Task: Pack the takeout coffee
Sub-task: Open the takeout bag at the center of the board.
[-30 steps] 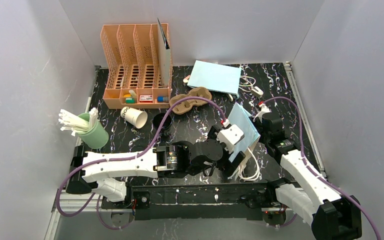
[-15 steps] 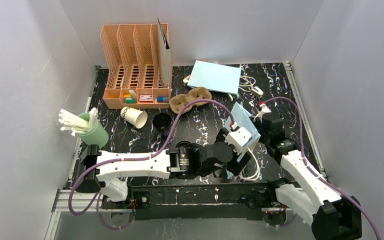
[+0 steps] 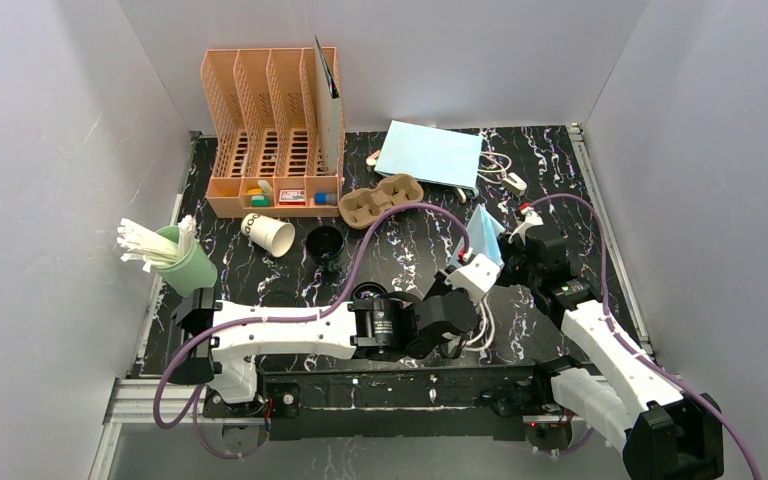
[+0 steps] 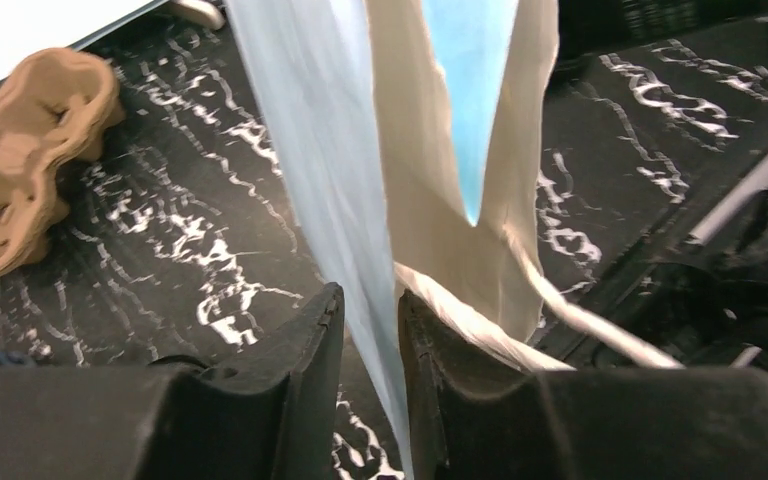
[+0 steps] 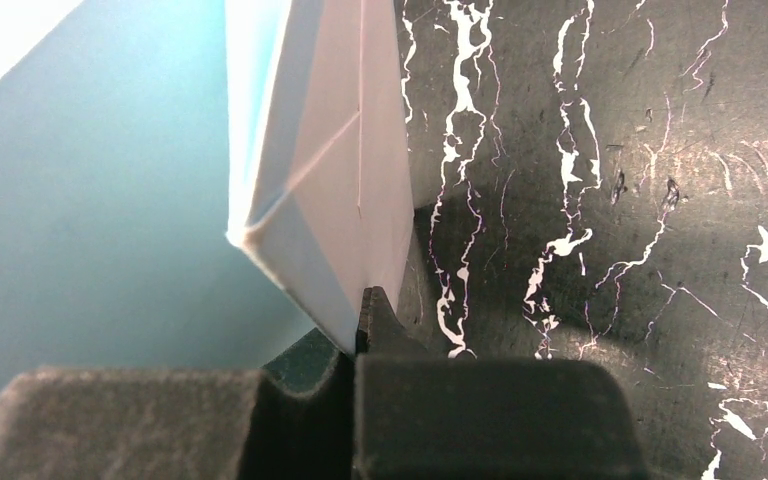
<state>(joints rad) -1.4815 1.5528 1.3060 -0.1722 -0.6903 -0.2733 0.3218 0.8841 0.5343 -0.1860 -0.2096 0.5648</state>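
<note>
Both arms meet over a light-blue paper bag (image 3: 484, 230) held upright at the right of centre of the marbled black table (image 3: 400, 250), as I watch from the remote station. The right gripper (image 5: 360, 300) is clamped tight on a folded edge of the bag. The left gripper (image 4: 370, 300) has its fingers drawn narrow with the bag's side wall running between them. From the wrist view I cannot tell whether they actually pinch the paper. The bag's white handles (image 4: 570, 318) trail down beside the left fingers.

The takeout coffee I can make out is one dark cup (image 3: 325, 241), standing on the table well to the left of the bag and apart from both grippers. A white paper cup (image 3: 268, 235) lies on its side just left of it. The brown pulp carrier (image 3: 381, 198) sits behind, between the dark cup and the bag. A second blue bag (image 3: 430, 155) lies flat at the back of the table.
</note>
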